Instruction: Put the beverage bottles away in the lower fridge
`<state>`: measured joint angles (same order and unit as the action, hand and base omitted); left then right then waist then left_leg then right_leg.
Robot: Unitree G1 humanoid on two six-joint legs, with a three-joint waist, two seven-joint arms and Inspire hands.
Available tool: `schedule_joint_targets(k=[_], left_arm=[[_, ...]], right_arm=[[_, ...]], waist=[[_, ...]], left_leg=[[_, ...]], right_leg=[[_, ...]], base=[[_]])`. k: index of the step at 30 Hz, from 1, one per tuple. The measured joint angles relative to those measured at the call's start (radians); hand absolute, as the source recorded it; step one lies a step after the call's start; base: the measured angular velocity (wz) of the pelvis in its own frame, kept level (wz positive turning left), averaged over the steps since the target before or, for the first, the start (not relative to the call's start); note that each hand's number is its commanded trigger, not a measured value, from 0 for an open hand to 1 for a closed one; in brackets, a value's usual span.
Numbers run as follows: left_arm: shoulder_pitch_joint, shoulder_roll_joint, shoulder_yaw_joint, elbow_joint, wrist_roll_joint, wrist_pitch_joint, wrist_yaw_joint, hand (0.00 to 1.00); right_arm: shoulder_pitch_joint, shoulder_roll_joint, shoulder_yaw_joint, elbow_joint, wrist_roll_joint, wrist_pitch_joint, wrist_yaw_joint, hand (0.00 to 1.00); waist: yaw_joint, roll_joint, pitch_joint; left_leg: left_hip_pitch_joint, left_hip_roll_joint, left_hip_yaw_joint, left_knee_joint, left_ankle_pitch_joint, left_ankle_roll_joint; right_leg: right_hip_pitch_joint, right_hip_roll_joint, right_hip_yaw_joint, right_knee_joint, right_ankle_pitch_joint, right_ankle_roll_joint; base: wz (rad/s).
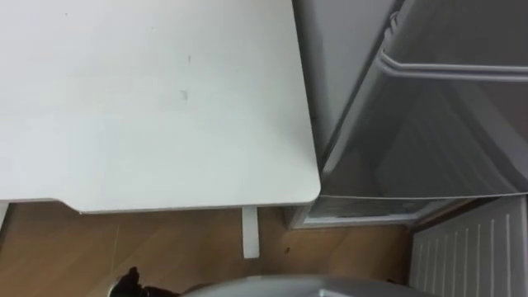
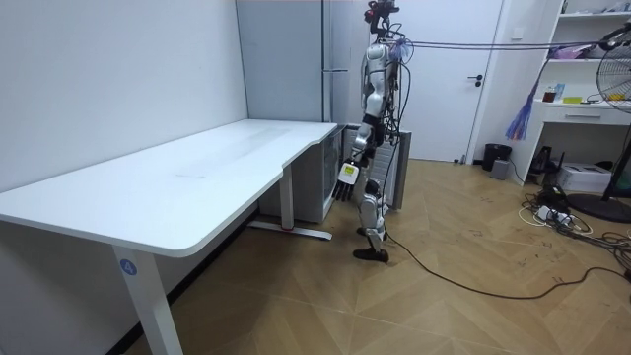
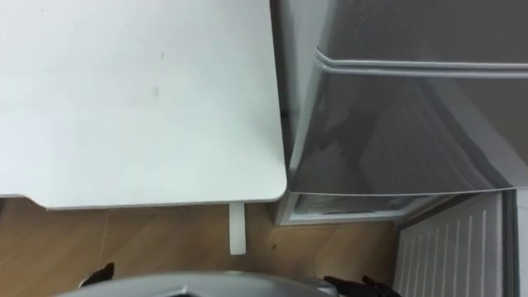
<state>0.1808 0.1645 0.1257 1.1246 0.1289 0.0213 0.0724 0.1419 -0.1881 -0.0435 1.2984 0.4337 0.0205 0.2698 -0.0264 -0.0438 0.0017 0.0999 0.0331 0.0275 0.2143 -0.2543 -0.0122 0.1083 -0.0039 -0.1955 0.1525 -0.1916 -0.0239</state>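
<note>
The grey fridge (image 1: 429, 124) stands to the right of the white table (image 1: 148, 99), close in front of me. A seam (image 1: 454, 70) crosses its front between the upper and lower doors. In the room view I stand upright at the table's far end, beside the fridge (image 2: 296, 59). My left hand (image 2: 345, 177) hangs at my side with straight fingers and holds nothing. A dark bit of it shows at the bottom edge (image 1: 128, 285). Dark fingertips of my right hand (image 3: 355, 287) peek in at the bottom edge; their state is unclear.
A white ribbed panel (image 1: 470, 247) stands at the lower right beside the fridge's base. The table's white leg (image 1: 250, 231) stands on the wooden floor (image 1: 165, 247). In the room view a grey panel (image 2: 397, 168) stands just behind me.
</note>
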Motion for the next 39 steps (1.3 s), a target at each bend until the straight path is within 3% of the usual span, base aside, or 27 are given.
schedule_joint_targets(k=[12,19,24,25,27,29,30,34,36,39], left_arm=[[-0.002,0.000,0.027,0.008,0.008,-0.001,0.008,0.00],[-0.017,0.006,0.032,0.005,0.040,-0.027,-0.012,0.00],[-0.011,0.025,0.050,0.011,0.049,-0.040,-0.016,0.00],[-0.010,0.032,0.058,0.011,0.058,-0.045,-0.015,0.00],[0.003,0.062,0.069,0.010,0.087,-0.053,-0.014,0.00],[0.003,0.084,0.072,0.010,0.118,-0.053,-0.014,0.00],[0.004,0.090,0.089,0.008,0.123,-0.058,-0.012,0.00],[0.010,0.083,0.107,0.010,0.132,-0.058,-0.010,0.00],[0.006,0.082,0.111,0.000,0.148,-0.058,-0.010,0.00],[0.008,0.082,0.119,-0.002,0.148,-0.058,-0.009,0.00]], right_arm=[[0.003,0.021,-0.038,0.000,0.004,0.000,-0.019,0.00],[0.003,0.022,-0.060,-0.053,-0.076,-0.010,-0.039,0.00],[-0.008,-0.017,-0.147,-0.278,-0.206,-0.023,-0.073,0.00],[-0.007,-0.029,-0.155,-0.304,-0.209,-0.025,-0.074,0.00],[0.002,-0.075,-0.196,-0.460,-0.244,-0.032,-0.086,0.00],[-0.001,-0.114,-0.217,-0.511,-0.263,-0.025,-0.089,0.00],[0.011,-0.122,-0.233,-0.525,-0.293,-0.024,-0.099,0.00],[0.023,-0.138,-0.267,-0.638,-0.349,-0.042,-0.125,0.00],[0.037,-0.144,-0.297,-0.710,-0.378,-0.042,-0.126,0.00],[0.039,-0.151,-0.358,-0.782,-0.393,-0.043,-0.133,0.00]], waist=[[0.003,-0.010,-0.0002],[0.004,-0.011,0.0011],[-0.022,-0.037,0.0066],[-0.023,-0.042,0.0047],[-0.027,-0.051,0.0015],[-0.030,-0.056,0.0036],[-0.028,-0.068,0.0021],[-0.042,-0.069,0.0030],[-0.055,-0.069,-0.0015],[-0.079,-0.068,-0.0032]], left_leg=[[0.016,-0.009,0.009,-0.018,0.003,0.006],[0.014,-0.008,0.030,-0.017,0.003,0.006],[0.016,-0.011,0.056,-0.017,0.004,0.008],[0.018,-0.011,0.059,-0.017,0.004,0.008],[0.015,-0.010,0.080,-0.016,0.004,0.008],[0.013,-0.009,0.083,-0.015,0.004,0.009],[0.012,-0.010,0.088,-0.017,0.003,0.009],[0.013,-0.012,0.110,-0.018,0.002,0.012],[0.017,-0.010,0.110,-0.024,-0.003,0.027],[0.028,-0.009,0.121,-0.028,-0.002,0.030]], right_leg=[[0.009,-0.008,0.004,-0.002,0.002,0.008],[-0.009,-0.011,0.020,0.008,0.002,0.009],[-0.028,-0.013,0.047,0.026,0.004,0.013],[-0.028,-0.013,0.053,0.029,0.003,0.014],[-0.043,-0.013,0.068,0.033,0.003,0.015],[-0.049,-0.012,0.076,0.034,0.006,0.016],[-0.052,-0.012,0.080,0.037,0.006,0.017],[-0.058,-0.014,0.098,0.055,0.011,0.021],[-0.059,-0.012,0.111,0.058,0.012,0.024],[-0.059,-0.014,0.112,0.066,0.014,0.028]], base=[[-0.01],[-0.11],[-0.11],[-0.15],[-0.21],[-0.14],[-0.11],[-0.21],[-0.07],[-0.08]])
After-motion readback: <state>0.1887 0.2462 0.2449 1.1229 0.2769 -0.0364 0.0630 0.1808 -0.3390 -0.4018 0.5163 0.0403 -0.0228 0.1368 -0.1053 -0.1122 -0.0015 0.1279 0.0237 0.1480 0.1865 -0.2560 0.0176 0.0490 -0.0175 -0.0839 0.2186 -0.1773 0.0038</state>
